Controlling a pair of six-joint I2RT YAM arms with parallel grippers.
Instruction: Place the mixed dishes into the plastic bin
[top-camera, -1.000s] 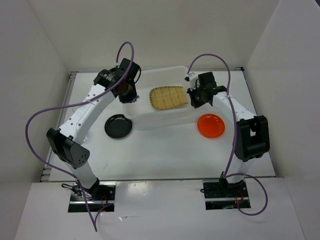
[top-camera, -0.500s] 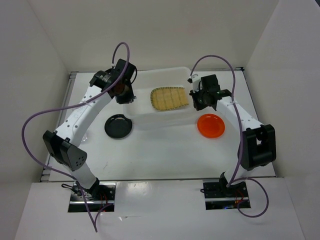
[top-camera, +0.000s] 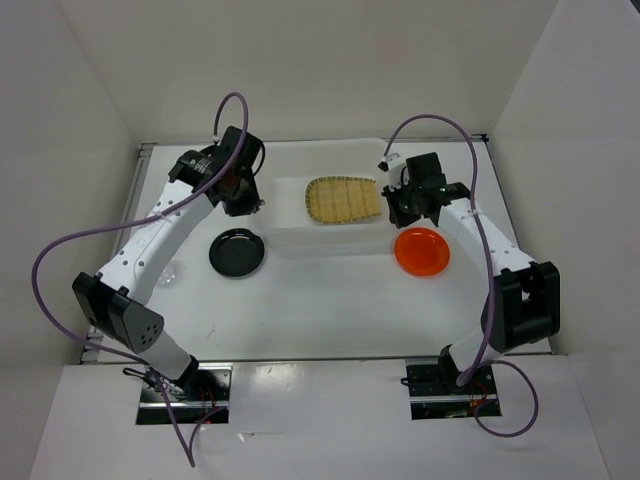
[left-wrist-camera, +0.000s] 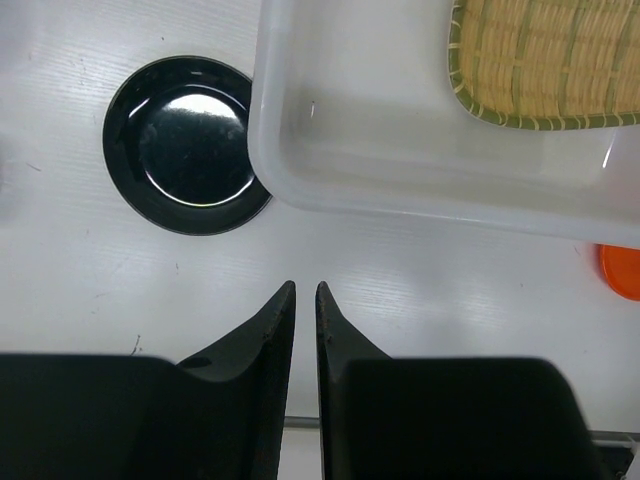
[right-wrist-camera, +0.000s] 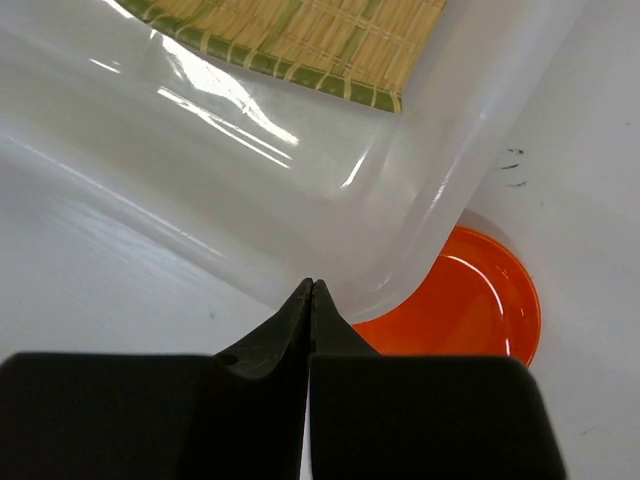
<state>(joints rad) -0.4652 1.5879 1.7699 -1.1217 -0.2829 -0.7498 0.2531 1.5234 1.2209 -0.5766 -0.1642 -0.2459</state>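
The translucent white plastic bin (top-camera: 330, 235) stands at the middle back of the table with the tan bamboo tray (top-camera: 343, 198) lying inside it. The black plate (top-camera: 237, 252) lies on the table left of the bin and the orange plate (top-camera: 421, 251) lies right of it. My left gripper (top-camera: 248, 200) hovers by the bin's left end, shut and empty. In the left wrist view (left-wrist-camera: 305, 288) it shows above the table, near the black plate (left-wrist-camera: 188, 145). My right gripper (top-camera: 398, 208) is shut and empty by the bin's right end. Its tips (right-wrist-camera: 312, 285) show at the bin's corner (right-wrist-camera: 420, 240), next to the orange plate (right-wrist-camera: 470, 300).
A faint clear glass cup (top-camera: 168, 272) stands on the table left of the black plate. White walls enclose the table on the left, back and right. Purple cables loop above both arms.
Both arms have swung outward from the bin: the left gripper to the left, the right gripper to the right. The bamboo tray stays in the bin.
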